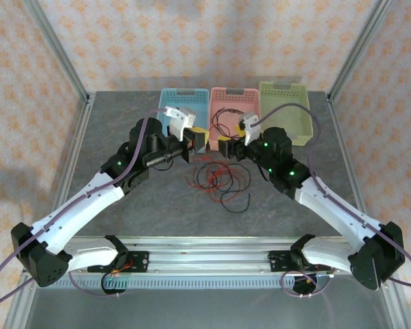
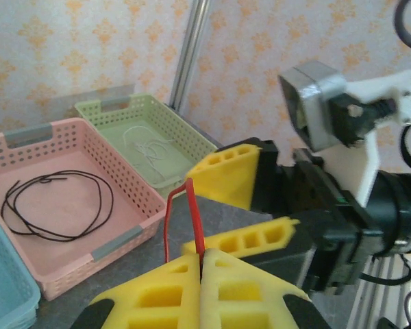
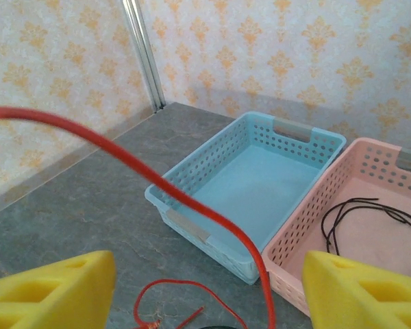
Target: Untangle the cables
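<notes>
A loose tangle of red cable (image 1: 227,179) and black cable (image 1: 238,201) lies on the grey table between the arms. My left gripper (image 2: 203,255) is shut on the red cable (image 2: 194,214), which arches up from the pinch and drops back down to the table. Facing it close by is my right gripper (image 3: 209,295), its yellow fingers (image 3: 51,291) wide apart. The same red cable (image 3: 192,205) runs through that gap without touching either pad. In the top view both grippers (image 1: 197,142) (image 1: 227,147) hover over the tangle's far side.
Three baskets stand in a row at the back. The blue basket (image 3: 260,178) is empty. The pink basket (image 2: 133,233) holds a black cable (image 2: 55,205). The green basket (image 2: 192,140) holds a whitish cable (image 2: 147,147). Metal frame posts (image 1: 61,58) flank the table.
</notes>
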Motion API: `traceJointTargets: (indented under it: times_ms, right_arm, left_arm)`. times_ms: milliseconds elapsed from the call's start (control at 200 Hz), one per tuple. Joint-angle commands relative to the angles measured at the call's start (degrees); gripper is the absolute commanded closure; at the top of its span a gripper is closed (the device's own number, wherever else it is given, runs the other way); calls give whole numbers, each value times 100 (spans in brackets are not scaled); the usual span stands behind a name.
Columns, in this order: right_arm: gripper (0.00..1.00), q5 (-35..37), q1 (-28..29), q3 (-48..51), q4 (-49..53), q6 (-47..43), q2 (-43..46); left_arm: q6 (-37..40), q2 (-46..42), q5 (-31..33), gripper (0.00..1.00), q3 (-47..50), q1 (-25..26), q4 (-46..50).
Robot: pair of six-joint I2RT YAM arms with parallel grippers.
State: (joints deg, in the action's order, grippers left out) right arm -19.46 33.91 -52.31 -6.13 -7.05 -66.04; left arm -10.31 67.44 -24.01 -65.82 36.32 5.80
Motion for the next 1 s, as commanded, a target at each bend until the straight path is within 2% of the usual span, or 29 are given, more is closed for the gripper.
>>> traceJointTargets:
  times_ms: [0, 130, 280, 506, 531, 611, 666, 776, 826, 996]
  right_arm:
    - [35, -75, -27, -315, -141, -299, -282]
    - [45, 35, -32, -437, -194, -312, -401]
    - [69, 213, -33, -434, -189, -318, -401]
    - [95, 908, -33, -664, 324, 7, -392]
    - [100, 1062, -28, -718, 435, 67, -392]
    - [100, 1605, -34, -732, 672, 272, -319]
    - [100, 1981, -34, -681, 810, 398, -226]
    - [100, 2502, -52, -638, 1115, 617, -185]
    - [100, 2603, -58, -607, 1218, 702, -8]
    - [100, 2719, -60, -591, 1464, 861, 192]
  left_arm:
    - [152, 55, -310, 100, -238, -37, 17]
    - [190, 91, -332, 100, -265, -37, 78]
    - [187, 113, -324, 100, -238, -37, 87]
    - [102, 227, -232, 100, -190, -37, 8]
    - [68, 231, -223, 93, -170, -37, -35]
    - [-8, 205, -89, 62, -36, -37, -176]
    - [-52, 161, 100, 50, 66, -44, -255]
    - [-151, 66, 726, 45, 375, -59, -465]
    - [-102, 13, 864, 41, 584, -63, -638]
    - [-103, -134, 1213, 40, 1051, -70, -1041]
